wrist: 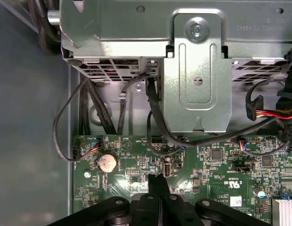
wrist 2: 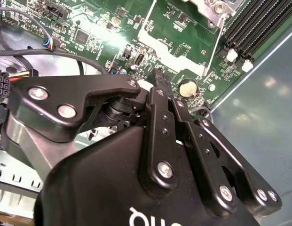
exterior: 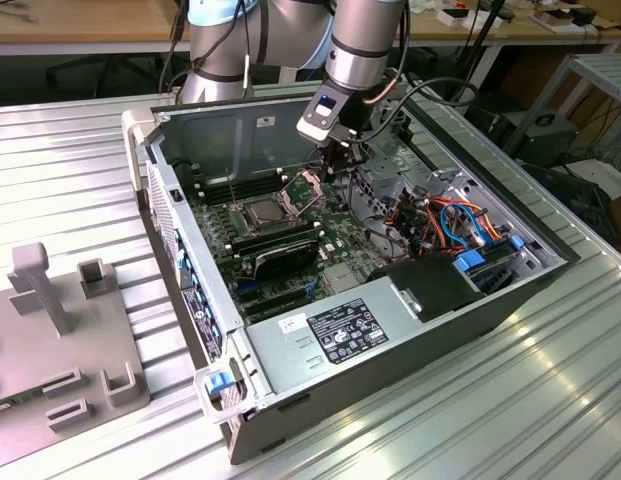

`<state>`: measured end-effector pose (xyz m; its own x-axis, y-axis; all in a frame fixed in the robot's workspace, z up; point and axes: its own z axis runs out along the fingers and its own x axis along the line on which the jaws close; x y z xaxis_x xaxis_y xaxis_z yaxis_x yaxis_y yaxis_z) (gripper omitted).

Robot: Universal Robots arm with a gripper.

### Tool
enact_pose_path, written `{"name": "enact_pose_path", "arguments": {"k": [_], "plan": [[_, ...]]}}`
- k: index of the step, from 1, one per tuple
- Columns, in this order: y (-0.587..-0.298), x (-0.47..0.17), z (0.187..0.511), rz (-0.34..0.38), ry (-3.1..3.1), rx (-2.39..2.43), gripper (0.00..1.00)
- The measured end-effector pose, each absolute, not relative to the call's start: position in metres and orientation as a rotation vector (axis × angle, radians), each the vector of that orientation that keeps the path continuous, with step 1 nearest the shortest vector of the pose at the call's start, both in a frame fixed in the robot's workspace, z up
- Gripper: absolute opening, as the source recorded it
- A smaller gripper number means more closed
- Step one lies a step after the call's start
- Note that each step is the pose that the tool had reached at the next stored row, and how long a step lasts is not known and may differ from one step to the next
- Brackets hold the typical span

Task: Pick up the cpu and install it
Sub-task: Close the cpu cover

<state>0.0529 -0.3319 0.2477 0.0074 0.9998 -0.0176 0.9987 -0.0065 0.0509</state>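
Note:
The cpu (exterior: 262, 212) is a small silver-grey square lying flat inside the dark socket frame on the green motherboard (exterior: 335, 245), within the open computer case. The socket's hinged metal plate (exterior: 306, 186) stands tilted up just beyond it. My gripper (exterior: 342, 170) hangs over the board to the exterior view's right of that plate, apart from the cpu. In both wrist views its black fingers are pressed together, shut with nothing between them, tips (wrist: 157, 180) (wrist 2: 160, 81) just above the board near a round coin battery (wrist: 107, 162).
Long black memory slots (exterior: 275, 245) lie beside the socket. A metal drive cage (wrist: 197, 70) with looping black cables (wrist: 153, 113) borders the board. A power supply (exterior: 340, 330) fills the case front; coloured cables (exterior: 460, 225) lie at the exterior view's right. A grey fixture (exterior: 60, 330) stands outside.

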Motion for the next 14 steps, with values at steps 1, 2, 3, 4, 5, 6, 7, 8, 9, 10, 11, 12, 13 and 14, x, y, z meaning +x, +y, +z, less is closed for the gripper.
{"name": "enact_pose_path", "arguments": {"k": [1,2,3,4,5,6,7,8,9,10,11,12,13,14], "plan": [[-0.3319,0.0529,0.2469,0.036,2.179,2.195,0.11],[-0.3319,0.0529,0.2461,0.036,2.179,2.195,0.11],[-0.3319,0.0529,0.2459,0.036,2.179,2.195,0.11],[-0.3319,0.0529,0.2459,0.036,2.179,2.194,0.11],[-0.3319,0.0529,0.2458,0.036,2.179,2.195,0.11],[-0.3319,0.0529,0.2458,0.036,2.179,2.195,0.11],[-0.3319,0.0523,0.2457,0.036,2.179,2.195,0.11],[-0.3319,0.0513,0.2457,0.036,2.179,2.195,0.11],[-0.3319,0.0503,0.2457,0.036,2.179,2.195,0.11],[-0.3319,0.0492,0.2458,0.036,2.179,2.194,0.11],[-0.3319,0.0481,0.2458,0.036,2.179,2.195,0.11],[-0.3319,0.0471,0.2458,0.036,2.179,2.195,0.11],[-0.3319,0.0456,0.2458,0.036,2.179,2.195,0.11],[-0.3319,0.0447,0.2458,0.036,2.179,2.195,0.11]]}}
